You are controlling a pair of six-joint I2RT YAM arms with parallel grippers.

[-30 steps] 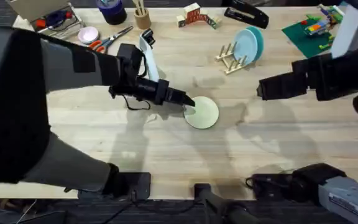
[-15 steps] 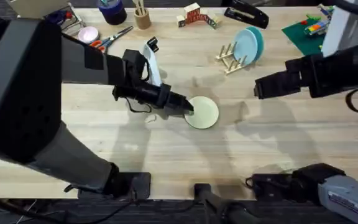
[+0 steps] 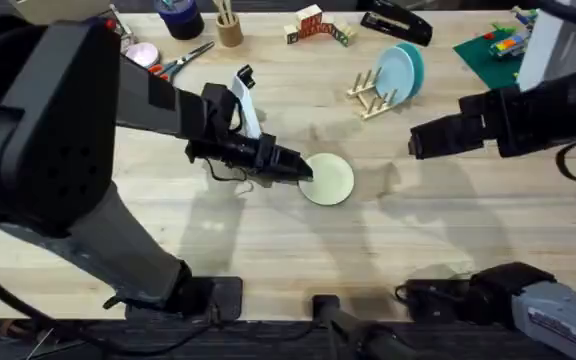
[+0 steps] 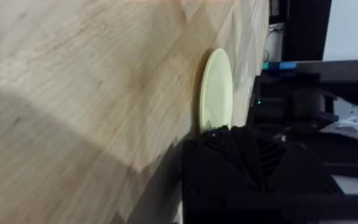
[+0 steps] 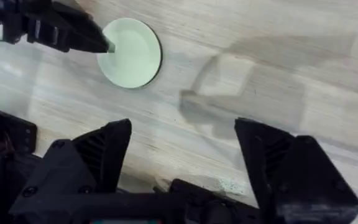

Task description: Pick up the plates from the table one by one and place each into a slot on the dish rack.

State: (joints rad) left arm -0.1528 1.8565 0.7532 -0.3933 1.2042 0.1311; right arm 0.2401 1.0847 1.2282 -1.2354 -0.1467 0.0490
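The pale cream-yellow plate (image 3: 330, 181) lies flat near the middle of the table (image 3: 268, 240). My left gripper (image 3: 304, 172) reaches in from the left and is shut on the plate's left rim. In the left wrist view the plate (image 4: 216, 90) shows edge-on, its rim running into the black fingers (image 4: 241, 162). The light blue plate (image 3: 396, 73) stands upright in the dish rack (image 3: 368, 95) at the back right. My right gripper (image 3: 418, 142) hovers open to the right of the cream plate (image 5: 129, 53), its fingers (image 5: 86, 162) wide apart with nothing between them.
A darker teal plate (image 3: 417, 62) stands behind the blue one. Along the back edge are a pink dish (image 3: 143, 55), scissors (image 3: 180, 62), a cup of sticks (image 3: 230, 28), toy blocks (image 3: 316, 25), a black stapler (image 3: 396, 22) and a green brick board (image 3: 503, 45).
My left gripper has come down slightly at the cream plate's rim, and the plate has stayed about where it was. The right arm drew slightly left, then held still.
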